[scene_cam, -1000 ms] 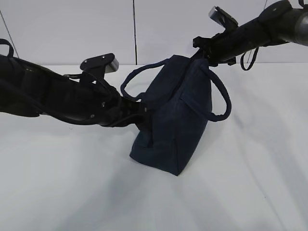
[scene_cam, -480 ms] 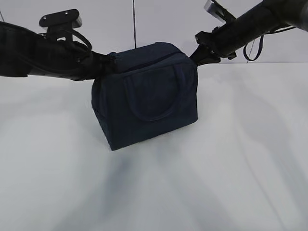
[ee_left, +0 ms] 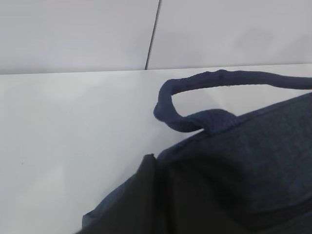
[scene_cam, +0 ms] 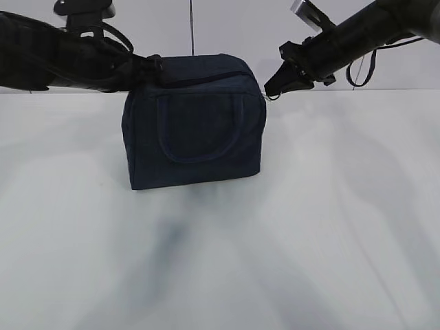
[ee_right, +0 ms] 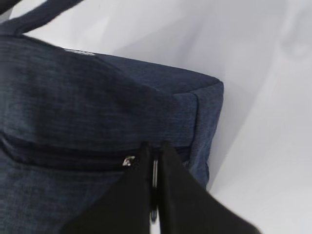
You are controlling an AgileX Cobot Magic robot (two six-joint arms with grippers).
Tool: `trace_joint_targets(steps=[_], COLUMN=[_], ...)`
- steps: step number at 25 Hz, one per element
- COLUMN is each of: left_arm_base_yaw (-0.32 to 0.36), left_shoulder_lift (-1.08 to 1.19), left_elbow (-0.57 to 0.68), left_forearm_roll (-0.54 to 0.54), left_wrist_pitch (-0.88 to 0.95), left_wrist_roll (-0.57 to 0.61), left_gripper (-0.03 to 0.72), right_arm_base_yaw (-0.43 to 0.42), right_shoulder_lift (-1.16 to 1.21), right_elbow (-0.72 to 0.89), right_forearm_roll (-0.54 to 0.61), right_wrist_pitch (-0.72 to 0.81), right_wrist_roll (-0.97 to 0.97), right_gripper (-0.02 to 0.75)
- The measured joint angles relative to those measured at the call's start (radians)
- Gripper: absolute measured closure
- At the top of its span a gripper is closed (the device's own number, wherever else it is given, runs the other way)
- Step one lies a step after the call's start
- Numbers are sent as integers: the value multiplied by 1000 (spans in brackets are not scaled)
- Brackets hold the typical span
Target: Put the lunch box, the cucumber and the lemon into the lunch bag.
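Above white table (scene_cam: 330, 234), boxy navy lunch bag (scene_cam: 206, 148)

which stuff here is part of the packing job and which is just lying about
Part of the job:
- lunch bag, zipped shut, held above the table
- left hand, shut on the bag's left end
- right hand, shut on the zipper's ring pull

Just lying about:
- nothing on the white table; lunch box, cucumber and lemon are not visible

The lunch bag (scene_cam: 192, 120) is dark navy fabric with a faint woven fleck, its handle (ee_left: 195, 105) the same navy. Both tools, left (scene_cam: 148, 69) and right (scene_cam: 271, 89), are black. The table (scene_cam: 309, 227) is plain white, the wall (scene_cam: 227, 34) pale grey-white with a dark seam.
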Motion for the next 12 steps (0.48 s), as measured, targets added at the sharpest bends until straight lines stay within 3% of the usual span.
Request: trace_joint_targets(steps=[6,12], left_arm_base_yaw=[3,3], left_shoulder_lift=[16,16], left_elbow=[-4,-4], left_forearm_roll=[4,6], left_wrist_pitch=[-9,-10], left_wrist_roll=[0,0], left_gripper=[694,694], right_arm_base_yaw=[0,0], right_shoulder_lift=[0,0], right_elbow=[0,0], right_forearm_roll=[2,-55], right_wrist_pitch=[0,-35], right_wrist_roll=[41,321], right_gripper=[731,731])
